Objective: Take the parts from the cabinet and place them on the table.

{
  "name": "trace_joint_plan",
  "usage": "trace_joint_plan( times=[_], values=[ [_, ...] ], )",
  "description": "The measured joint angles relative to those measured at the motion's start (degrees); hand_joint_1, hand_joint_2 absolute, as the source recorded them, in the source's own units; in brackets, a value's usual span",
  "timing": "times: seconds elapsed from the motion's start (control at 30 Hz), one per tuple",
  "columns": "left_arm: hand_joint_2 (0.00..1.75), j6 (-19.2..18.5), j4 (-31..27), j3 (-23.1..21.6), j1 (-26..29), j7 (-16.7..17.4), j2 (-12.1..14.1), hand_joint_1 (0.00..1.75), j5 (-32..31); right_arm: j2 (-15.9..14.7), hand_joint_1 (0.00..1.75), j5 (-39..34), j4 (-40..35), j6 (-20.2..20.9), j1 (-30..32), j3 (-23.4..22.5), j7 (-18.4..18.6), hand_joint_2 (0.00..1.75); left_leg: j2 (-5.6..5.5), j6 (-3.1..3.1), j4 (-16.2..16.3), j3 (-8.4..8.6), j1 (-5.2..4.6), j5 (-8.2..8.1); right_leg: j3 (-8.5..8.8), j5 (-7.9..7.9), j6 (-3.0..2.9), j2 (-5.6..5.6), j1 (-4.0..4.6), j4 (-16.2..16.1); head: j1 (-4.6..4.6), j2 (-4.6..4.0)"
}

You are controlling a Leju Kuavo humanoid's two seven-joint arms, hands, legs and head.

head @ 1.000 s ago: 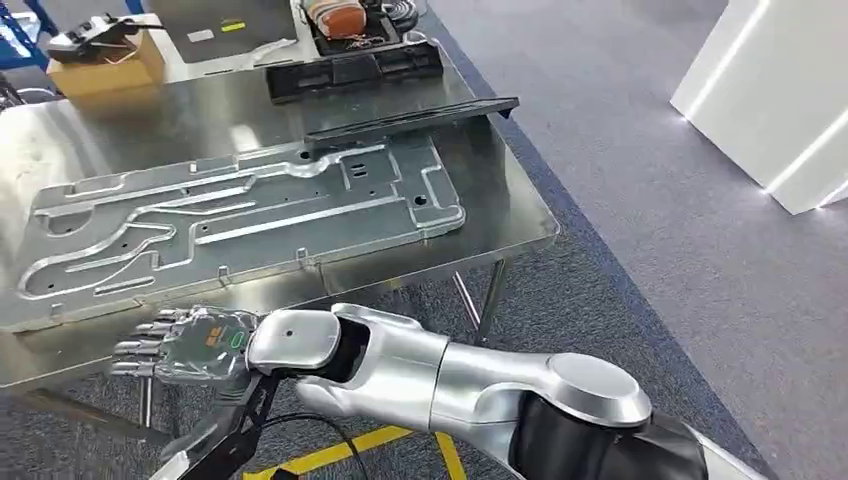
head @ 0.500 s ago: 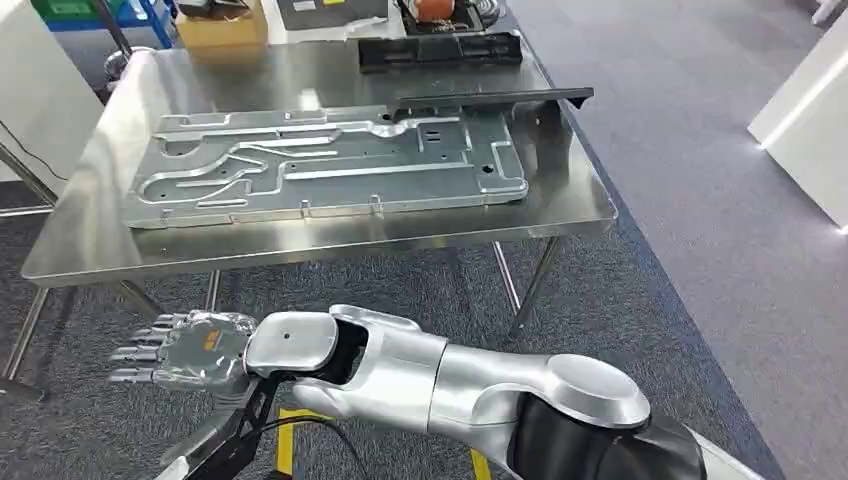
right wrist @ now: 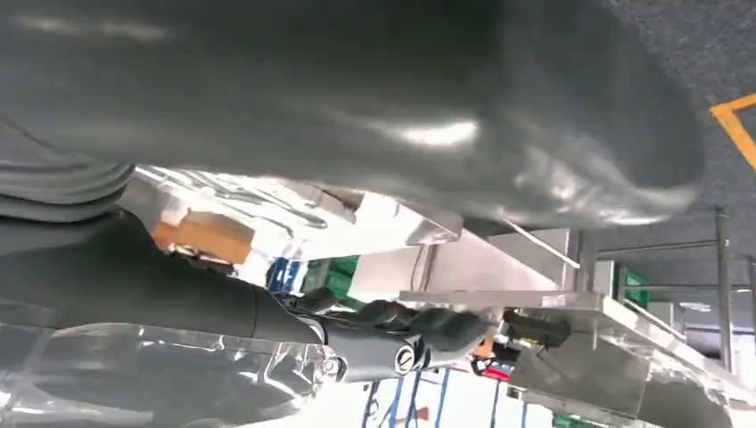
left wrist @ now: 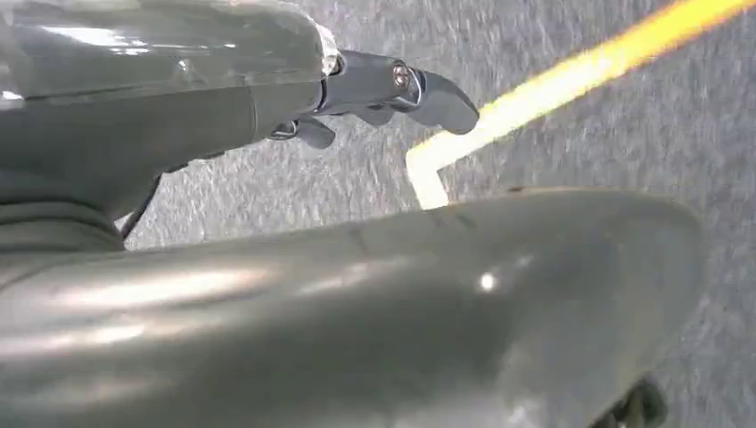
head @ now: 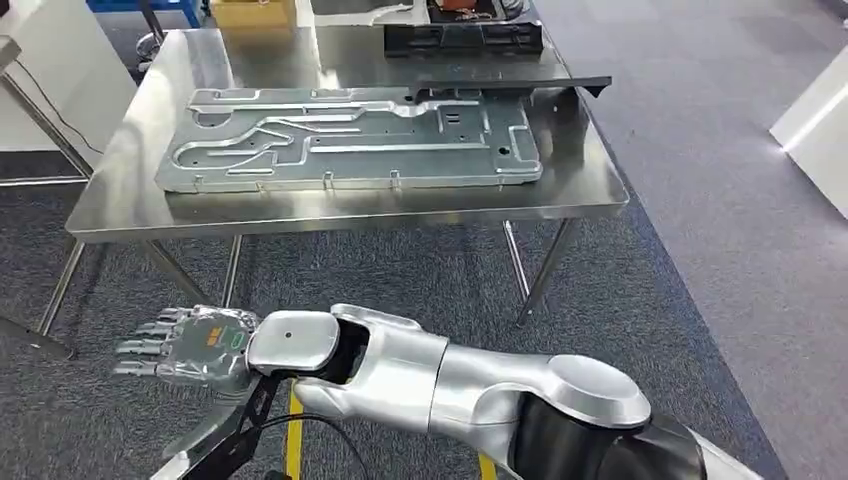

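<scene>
My right arm reaches across low in front of me, and my right hand [head: 185, 345] hangs over the carpet with its fingers stretched out and apart, holding nothing; its silver fingers [right wrist: 428, 325] are bare. My left hand [left wrist: 383, 89] hangs over the grey floor, fingers loosely extended with nothing in them. Ahead stands the steel table [head: 350, 215], well beyond both hands. On it lie a large ribbed aluminium plate [head: 350, 140], a long black rail [head: 510, 85] and a black tray-like part [head: 465, 38].
A white cabinet side [head: 50, 80] stands left of the table and a white block [head: 815, 120] at the far right. A cardboard box [head: 255, 12] sits at the table's far edge. A yellow floor line [head: 293, 440] runs under my arm. Grey carpet separates me from the table.
The whole view has swung: the table now sits square ahead, more centred and farther off. My right arm and hand keep the same pose in front of me.
</scene>
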Motion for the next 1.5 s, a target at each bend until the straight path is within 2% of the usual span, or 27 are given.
trace_joint_plan(
  times=[0.03,0.07,0.13,0.17,0.23,0.3,0.37,0.4,0.5,0.53,0.63,0.67,0.7,0.77,0.83,0.87,0.9,1.0,1.03,1.07,1.13,1.17,1.2,1.27,1.33,1.4,1.5],
  values=[
    [0.00,0.0,0.0,0.0,0.1,0.0,0.2,0.00,0.0,0.0,0.00,0.0,0.0,-0.1,0.0,-0.1,0.2,0.00,-0.05,-0.06,0.8,-0.57,0.29,-1.74,-0.07,0.93,0.27,-0.45,-0.30,-0.6,0.00,0.00],
    [0.00,0.0,0.0,0.1,0.2,0.0,0.2,0.00,0.1,0.0,0.00,0.0,0.0,-0.3,0.0,-0.2,0.4,0.00,-0.10,-0.18,3.3,-1.38,0.27,-4.90,-0.69,1.62,-0.33,-0.40,-0.38,-0.8,0.02,0.00],
    [0.00,0.1,0.0,0.4,0.2,-0.2,0.3,0.00,0.2,0.0,0.00,-0.3,0.2,-0.9,0.6,-0.5,0.3,0.00,-0.10,-0.69,11.3,-3.27,0.52,-10.87,-2.05,2.62,-0.27,-0.50,-0.37,-0.7,0.00,0.00],
    [0.00,0.2,0.0,0.5,0.3,-0.4,0.4,0.00,0.2,0.0,0.00,-0.4,0.6,-1.3,1.2,-0.8,0.0,0.00,-0.09,-1.02,15.3,-3.95,0.55,-12.49,-2.94,3.22,-0.20,-0.60,-0.37,-0.6,0.00,0.00],
    [0.00,0.4,0.0,0.8,0.6,-0.6,0.4,0.00,0.3,0.0,0.00,-0.6,1.5,-2.2,2.2,-1.6,-1.3,0.00,-0.08,-1.46,16.6,-2.53,0.82,-10.26,-4.80,4.24,0.06,-0.66,-0.46,0.0,0.00,0.00],
    [0.00,0.5,0.0,0.9,0.7,-0.8,0.6,0.00,0.3,-0.2,0.00,-0.8,2.6,-3.2,3.3,-2.9,-2.9,0.00,-0.06,-1.76,9.6,2.88,1.11,-6.23,-6.79,4.96,0.53,-0.65,-0.66,1.1,0.00,0.00],
    [0.00,0.7,0.0,1.0,0.6,-1.0,0.7,0.00,0.3,-0.7,0.00,-2.2,3.9,-4.8,5.0,-5.6,-4.8,0.00,-0.15,-1.71,1.1,8.77,0.88,-9.54,-8.41,5.45,1.25,-0.63,-0.40,2.4,-0.02,0.00],
    [0.00,0.7,0.0,1.0,0.7,-1.2,0.7,0.00,0.3,-1.0,0.00,-2.6,4.6,-5.5,6.1,-6.9,-6.1,0.00,-0.51,-0.72,0.8,8.27,0.59,-9.43,-8.44,5.71,1.51,-0.68,-0.33,2.5,0.00,0.00],
    [0.00,0.7,0.0,1.1,1.0,-1.2,0.7,0.00,-0.1,-2.6,0.00,-3.0,8.0,-8.3,9.2,-10.7,-8.7,0.00,-0.46,1.03,0.4,7.35,0.56,-8.50,-8.56,7.09,2.45,-0.88,-0.45,2.3,0.00,0.00],
    [0.00,0.7,0.0,1.1,1.0,-1.2,0.6,0.00,-0.2,-3.5,0.00,-3.1,9.2,-9.1,10.4,-11.8,-9.3,0.00,-0.12,1.71,0.2,7.19,0.78,-7.69,-9.05,5.95,2.87,-0.51,-0.82,3.0,0.00,0.00],
    [0.00,0.7,0.0,1.1,1.1,-1.1,0.7,0.00,-0.4,-5.4,0.00,-3.4,11.6,-11.4,13.7,-15.8,-10.6,0.00,-0.15,2.47,0.2,4.54,0.74,-5.52,-12.15,-4.40,4.08,-0.01,-1.31,13.1,0.00,0.00],
    [0.00,0.5,0.0,1.1,1.2,-1.2,0.7,0.00,-0.5,-5.8,0.00,-3.4,12.0,-12.0,14.5,-16.8,-11.0,0.00,-0.09,2.39,0.2,3.59,0.71,-4.83,-13.11,-6.37,4.32,-0.01,-1.46,17.3,0.00,0.00],
    [0.00,0.0,0.0,1.1,1.2,-2.2,0.7,0.00,-0.6,-6.2,0.00,-3.3,12.2,-12.7,15.5,-17.6,-11.3,0.00,0.01,2.35,0.3,2.70,0.71,-4.20,-13.25,-6.47,4.49,-0.02,-1.64,20.0,0.00,0.00],
    [0.00,-0.6,0.0,1.1,0.4,-5.3,-0.6,0.00,-0.4,-6.6,0.00,-2.6,13.2,-14.4,17.6,-19.7,-11.1,0.00,0.06,2.19,0.3,0.90,0.72,-2.85,-9.97,-2.54,4.59,-0.03,-2.00,18.1,0.00,0.00],
    [0.00,0.7,0.0,1.1,-1.5,-4.9,-2.9,0.00,-0.2,-6.6,0.00,-1.9,14.2,-15.5,18.7,-21.3,-11.6,0.00,-0.31,1.85,0.3,-0.49,0.71,-1.54,-3.36,-0.25,4.27,-0.02,-2.15,9.4,0.00,0.00],
    [0.00,1.2,0.0,1.1,-2.3,-4.9,-4.0,0.00,0.0,-6.4,0.00,-1.5,14.6,-16.0,18.9,-22.0,-11.9,0.00,-0.46,1.52,0.4,-0.90,0.67,-1.02,0.86,-1.67,3.85,0.09,-2.04,4.0,0.00,0.00],
    [0.00,1.6,0.0,0.9,-2.5,-5.0,-4.8,0.00,0.2,-6.3,0.00,-1.2,14.9,-16.5,19.2,-22.7,-12.3,0.00,-0.38,1.09,0.3,-1.14,0.56,-0.58,2.78,-3.07,3.57,0.13,-1.63,0.0,0.00,0.00],
    [0.00,2.2,0.0,0.7,-2.3,-6.2,-5.8,0.00,1.1,-6.5,0.00,-1.0,17.6,-17.2,22.5,-27.2,-13.3,0.00,-0.07,-0.10,-0.9,-0.96,0.93,1.60,1.61,-1.52,2.41,0.22,-1.10,0.1,0.02,0.00],
    [0.00,2.3,0.0,0.7,-2.0,-6.4,-5.8,0.00,1.1,-6.9,0.00,-1.0,18.4,-17.4,23.6,-28.2,-13.5,0.00,-0.15,-0.44,-1.1,-1.38,0.87,1.57,1.19,-0.51,1.90,0.03,-1.64,-0.5,0.02,0.00],
    [0.00,2.3,0.0,0.7,-1.8,-6.6,-5.7,0.00,1.6,-7.3,0.00,-1.1,19.4,-17.7,24.6,-29.1,-13.8,0.00,-0.12,-0.42,0.3,-2.29,1.00,-1.37,0.27,0.42,1.44,-0.25,-1.58,-0.5,-0.02,0.00],
    [0.00,2.2,0.0,0.7,-1.6,-7.1,-5.4,0.00,2.2,-8.0,0.00,-1.5,22.6,-19.0,27.3,-32.0,-14.4,0.00,-0.12,-0.45,7.9,-4.23,0.98,-9.66,-1.47,1.81,0.88,-0.32,-1.40,-0.5,0.00,0.00],
    [0.00,2.2,0.0,0.7,-1.7,-7.1,-5.3,0.00,2.4,-8.2,0.00,-1.5,24.9,-19.7,28.9,-33.6,-14.4,0.00,-0.14,-0.46,12.1,-4.56,0.86,-12.38,-2.26,2.45,0.81,-0.52,-1.24,-0.5,0.00,0.00],
    [0.00,2.2,0.0,0.7,-1.7,-7.1,-5.2,0.00,2.7,-8.8,0.00,-1.4,26.4,-20.3,30.5,-35.0,-14.1,0.00,-0.14,-0.40,15.1,-4.47,0.82,-13.06,-3.17,3.09,0.75,-0.65,-1.05,-0.4,0.00,0.00],
    [0.00,2.2,0.0,0.7,-1.5,-7.1,-4.9,0.00,2.9,-9.8,0.00,-1.5,29.0,-21.6,33.1,-37.3,-11.9,0.00,-0.14,-0.08,16.4,-2.20,0.69,-9.27,-5.43,4.35,0.73,-0.77,-0.77,0.1,0.00,0.00],
    [0.00,2.4,0.0,0.4,-1.4,-6.9,-4.7,0.00,3.2,-10.5,0.00,-2.8,31.5,-22.5,35.0,-39.7,-7.4,0.00,-0.20,0.74,10.4,4.03,0.13,-6.15,-7.58,5.37,0.92,-0.66,-0.65,1.2,0.00,0.00],
    [0.00,2.8,-0.4,0.1,-1.6,-6.9,-4.6,0.00,3.2,-11.3,0.00,-4.1,33.4,-23.0,37.2,-42.6,-3.9,0.00,-0.21,1.66,-0.6,11.67,-0.35,-10.78,-8.46,6.13,1.43,-0.59,-0.43,2.0,0.00,0.00],
    [0.00,2.9,-0.4,-0.8,-1.3,-6.7,-4.6,0.00,2.8,-12.6,0.00,-5.9,36.6,-23.5,40.9,-47.0,-0.7,0.00,-0.34,2.44,-1.5,11.40,-0.76,-10.77,-8.42,7.77,2.41,-1.05,-0.84,1.5,0.00,0.00]
  ],
)
